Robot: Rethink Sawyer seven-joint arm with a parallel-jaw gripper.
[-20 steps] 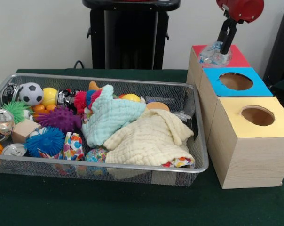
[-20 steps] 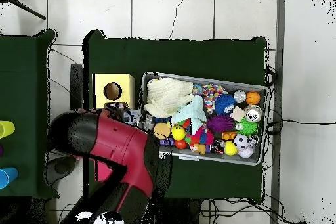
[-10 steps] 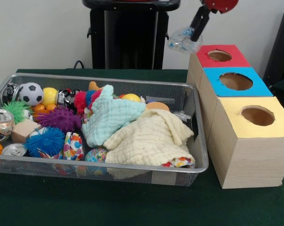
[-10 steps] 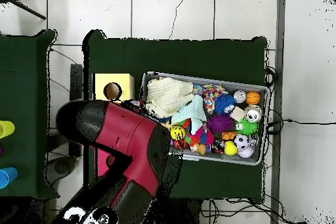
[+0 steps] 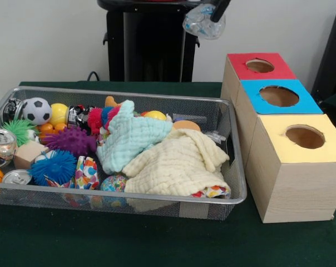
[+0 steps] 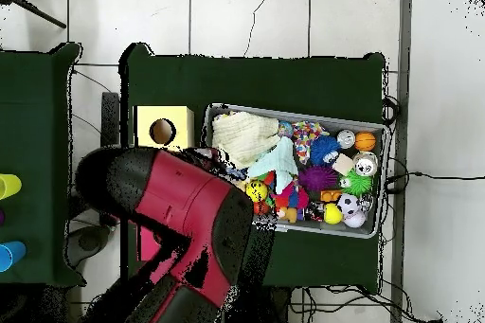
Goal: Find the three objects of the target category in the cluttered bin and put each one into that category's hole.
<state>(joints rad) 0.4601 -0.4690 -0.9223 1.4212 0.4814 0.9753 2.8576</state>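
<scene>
At the top of the front view my gripper (image 5: 211,16) is shut on a crumpled clear plastic bottle (image 5: 198,23), high above the far right end of the wire mesh bin (image 5: 129,94). Only the black finger shows at the frame's edge. The bin holds spiky balls, a soccer ball (image 5: 36,110), cans (image 5: 1,143), and a mint cloth (image 5: 132,136) over a cream cloth (image 5: 176,164). To the right stand the red-topped box (image 5: 279,69), the blue-topped box (image 5: 251,94) and the yellow-topped box (image 5: 329,147), each with a round hole. In the overhead view the red arm (image 6: 180,215) hides the gripper.
A black pedestal (image 5: 151,50) rises behind the bin. In the overhead view the arm covers the red and blue boxes and the bin's (image 6: 303,120) left corner; the yellow box (image 6: 180,120) stays visible. Green cloth covers the table (image 5: 157,239).
The gripper has carried the clear bottle up and to the left, from over the red box's hole to high above the bin's far right end. The bin's contents have not moved.
</scene>
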